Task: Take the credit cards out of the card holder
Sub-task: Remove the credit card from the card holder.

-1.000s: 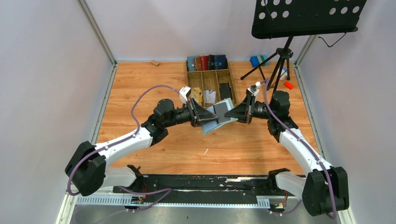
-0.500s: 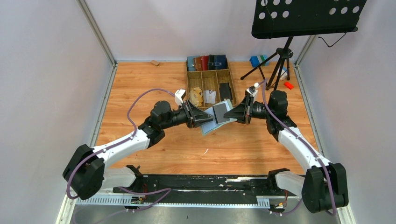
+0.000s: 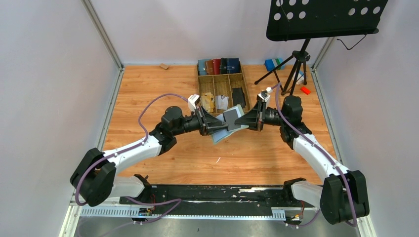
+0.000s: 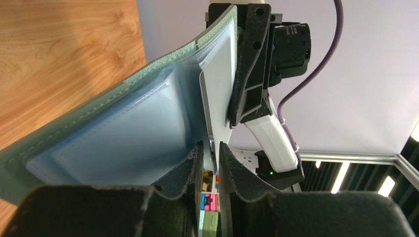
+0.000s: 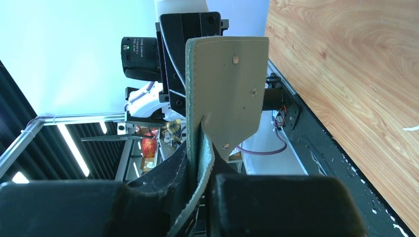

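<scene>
The sage-green card holder (image 3: pixel 221 135) hangs open above the table's middle, held between both arms. My right gripper (image 3: pixel 241 120) is shut on its right flap; in the right wrist view the green flap (image 5: pixel 232 74) runs down between that gripper's (image 5: pixel 200 153) jaws. My left gripper (image 3: pixel 216 123) comes from the left. In the left wrist view this gripper (image 4: pixel 211 146) is almost shut around the edge of a grey credit card (image 4: pixel 217 98), which sticks out of the holder's clear inner pocket (image 4: pixel 123 133). From above the card (image 3: pixel 231 118) looks dark grey.
A wooden tray (image 3: pixel 199 91) stands behind the grippers, with a row of wallets (image 3: pixel 219 65), a tan paper wad (image 3: pixel 207 101) and a black item (image 3: pixel 238 96). A black music stand's tripod (image 3: pixel 291 69), a red piece (image 3: pixel 305 90) and blue blocks (image 3: pixel 272 64) are at the back right.
Both grippers and the card holder have hardly moved. Both grips look the same.
</scene>
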Robot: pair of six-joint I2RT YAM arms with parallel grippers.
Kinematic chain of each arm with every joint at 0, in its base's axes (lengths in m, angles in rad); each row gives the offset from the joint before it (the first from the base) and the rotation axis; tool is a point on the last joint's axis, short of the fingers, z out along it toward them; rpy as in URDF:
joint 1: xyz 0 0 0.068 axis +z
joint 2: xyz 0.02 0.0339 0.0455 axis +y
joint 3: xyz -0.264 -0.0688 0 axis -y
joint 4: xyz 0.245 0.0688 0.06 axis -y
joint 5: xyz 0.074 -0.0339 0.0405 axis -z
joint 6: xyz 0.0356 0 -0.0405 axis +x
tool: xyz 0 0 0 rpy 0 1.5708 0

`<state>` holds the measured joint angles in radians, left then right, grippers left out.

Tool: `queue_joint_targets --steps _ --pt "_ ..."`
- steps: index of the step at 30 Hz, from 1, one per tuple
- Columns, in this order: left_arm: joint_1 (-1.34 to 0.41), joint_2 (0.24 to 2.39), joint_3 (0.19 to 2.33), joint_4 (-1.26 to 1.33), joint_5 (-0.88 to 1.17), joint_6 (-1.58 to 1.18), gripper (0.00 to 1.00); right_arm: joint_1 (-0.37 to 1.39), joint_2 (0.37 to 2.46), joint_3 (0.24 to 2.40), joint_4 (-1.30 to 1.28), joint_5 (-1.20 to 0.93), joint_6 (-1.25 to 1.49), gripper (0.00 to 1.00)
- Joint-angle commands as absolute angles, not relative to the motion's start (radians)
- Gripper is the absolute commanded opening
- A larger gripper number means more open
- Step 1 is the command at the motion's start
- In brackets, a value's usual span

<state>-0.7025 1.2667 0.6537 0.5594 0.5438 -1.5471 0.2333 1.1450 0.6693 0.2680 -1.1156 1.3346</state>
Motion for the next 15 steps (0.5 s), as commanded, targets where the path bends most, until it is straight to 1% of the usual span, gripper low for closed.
queue_joint_targets --steps 1,5,8,11,13,15 --pt "-0.704 1.269 0.66 0.678 0.551 -1.588 0.24 0.246 1.146 0.691 0.35 -1.107 1.362 0.12" --pt "-0.704 1.29 0.634 0.805 0.541 -1.65 0.18 0.249 1.145 0.684 0.35 -1.108 1.362 0.1" --pt "-0.704 1.289 0.632 0.818 0.537 -1.652 0.15 0.249 1.147 0.68 0.34 -1.112 1.353 0.09" --pt "-0.704 1.281 0.629 0.812 0.529 -1.649 0.07 0.249 1.149 0.677 0.326 -1.118 1.345 0.09" --pt "-0.704 1.271 0.619 0.81 0.515 -1.649 0.02 0.249 1.15 0.676 0.324 -1.118 1.344 0.12" --pt "-0.703 1.255 0.609 0.8 0.504 -1.643 0.0 0.247 1.15 0.681 0.324 -1.121 1.343 0.22"
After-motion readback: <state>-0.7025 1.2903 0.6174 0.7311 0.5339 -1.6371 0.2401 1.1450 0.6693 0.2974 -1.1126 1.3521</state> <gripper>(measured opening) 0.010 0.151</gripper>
